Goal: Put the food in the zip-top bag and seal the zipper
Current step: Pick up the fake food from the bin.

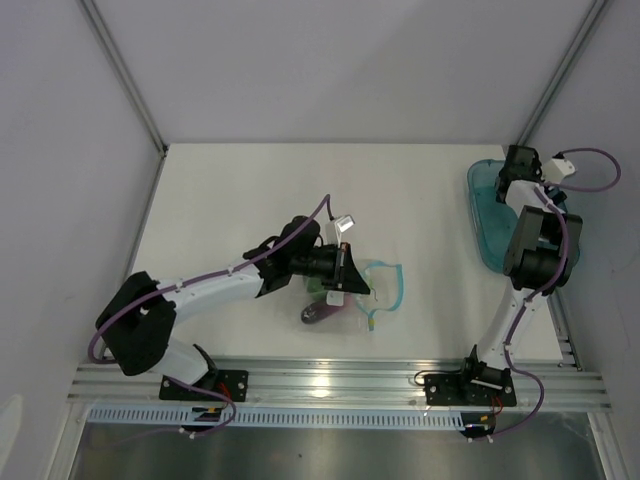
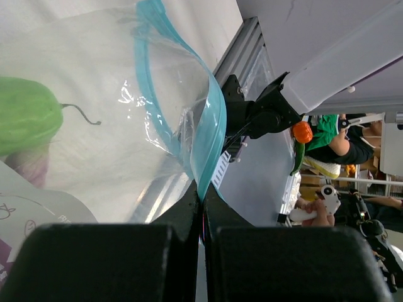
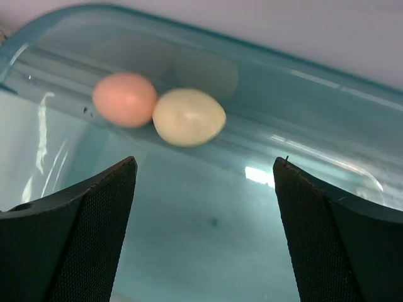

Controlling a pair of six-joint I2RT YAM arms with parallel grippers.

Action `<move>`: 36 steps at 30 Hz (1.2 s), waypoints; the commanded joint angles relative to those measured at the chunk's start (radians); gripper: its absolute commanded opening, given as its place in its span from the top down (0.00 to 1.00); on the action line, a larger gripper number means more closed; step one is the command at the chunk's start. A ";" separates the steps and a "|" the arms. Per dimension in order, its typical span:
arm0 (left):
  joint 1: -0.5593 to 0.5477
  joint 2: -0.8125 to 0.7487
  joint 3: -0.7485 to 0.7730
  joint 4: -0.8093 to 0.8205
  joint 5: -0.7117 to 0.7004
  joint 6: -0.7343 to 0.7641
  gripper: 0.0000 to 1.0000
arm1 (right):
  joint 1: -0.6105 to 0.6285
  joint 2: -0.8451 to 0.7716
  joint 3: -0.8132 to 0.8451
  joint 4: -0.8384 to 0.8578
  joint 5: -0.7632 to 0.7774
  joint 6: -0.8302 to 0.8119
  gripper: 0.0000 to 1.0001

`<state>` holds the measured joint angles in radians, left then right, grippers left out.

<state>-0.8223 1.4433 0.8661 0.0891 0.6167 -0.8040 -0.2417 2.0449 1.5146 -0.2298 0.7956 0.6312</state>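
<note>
Egg (image 3: 189, 117) and pink ball (image 3: 124, 99) sit touching in the teal tray (image 3: 340, 82), just ahead of the right gripper (image 3: 204, 167), jaws apart (left gripper (image 2: 203, 200) is clamped on the zipper (image 2: 213, 119), mid-table).

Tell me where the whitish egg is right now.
In the right wrist view, the whitish egg lies in the teal tray on the table's right side, touching the pink ball, ahead of the open right gripper.

the white table (image 1: 250, 190) is viewed from above and behind, and the teal-blue strip (image 2: 213, 126) of the clear crinkly bag (image 2: 126, 157) and the teal translucent oval tray (image 3: 327, 100), both shared overhead, closely from the wrists.
</note>
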 commanded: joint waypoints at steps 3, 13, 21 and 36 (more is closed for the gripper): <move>-0.003 0.063 0.062 0.080 0.064 -0.023 0.99 | 0.038 0.098 0.130 0.082 0.161 -0.160 0.10; -0.001 0.111 0.080 0.098 0.090 -0.041 1.00 | 0.050 0.207 0.225 0.139 0.131 -0.418 0.10; 0.002 0.126 0.093 0.081 0.097 -0.044 0.99 | 0.042 0.265 0.323 0.020 0.117 -0.469 0.03; 0.002 0.132 0.085 0.075 0.094 -0.046 0.99 | 0.002 0.301 0.337 -0.102 0.076 -0.442 0.02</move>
<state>-0.8223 1.5738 0.9207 0.1474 0.6880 -0.8478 -0.2279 2.3219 1.8385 -0.3172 0.8562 0.1890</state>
